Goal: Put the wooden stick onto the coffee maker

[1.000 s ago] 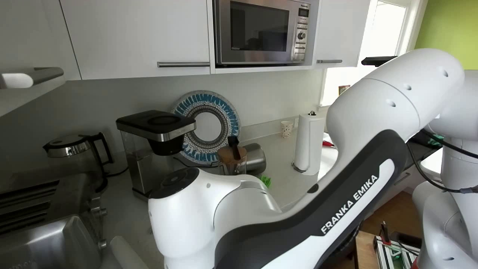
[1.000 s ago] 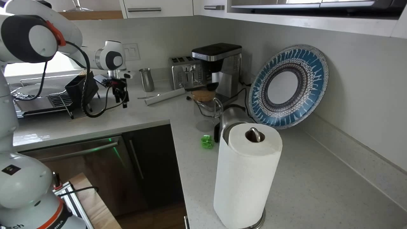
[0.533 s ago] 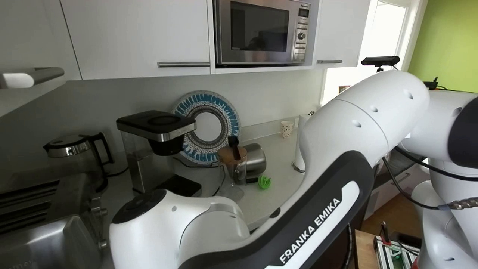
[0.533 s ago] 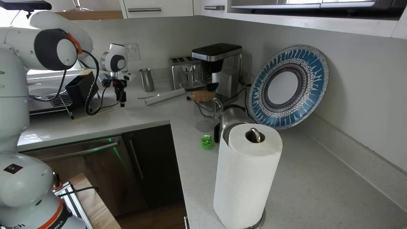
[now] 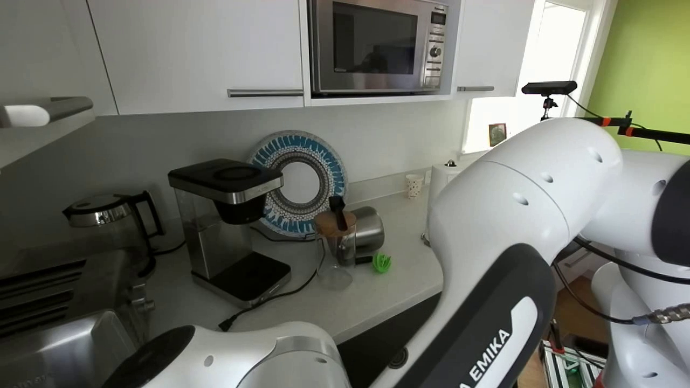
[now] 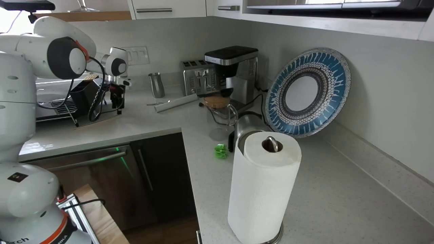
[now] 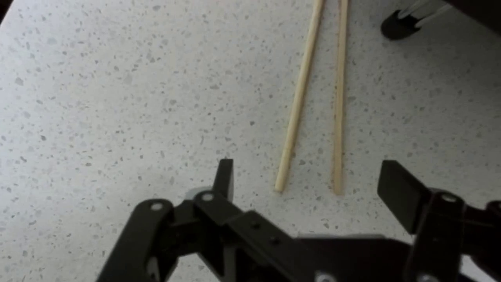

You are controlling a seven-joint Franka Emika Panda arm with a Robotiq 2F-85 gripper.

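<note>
Two thin pale wooden sticks lie on the speckled counter in the wrist view, a left stick (image 7: 299,94) and a right stick (image 7: 339,98), drawing closer toward the top. They show faintly as a thin line in an exterior view. My gripper (image 7: 307,162) is open and empty, with the near stick ends between its fingertips in the picture. The gripper (image 6: 119,110) hangs low over the counter beside the dish rack; in an exterior view it is out of frame. The black coffee maker (image 5: 226,180) stands far from it, its flat top bare; it also shows near the corner (image 6: 232,56).
A dish rack (image 6: 64,106) with a black holder (image 6: 83,91) stands close to the gripper. A toaster (image 6: 200,78), metal pitcher (image 6: 156,85), white roll (image 6: 176,102) and lidded glass carafe (image 6: 217,102) are near the coffee maker. A paper towel roll (image 6: 264,186) stands in front.
The arm has swung and lowered; the gripper has moved left toward the dish rack in an exterior view. The coffee maker's base plate has come into view from behind the arm.
</note>
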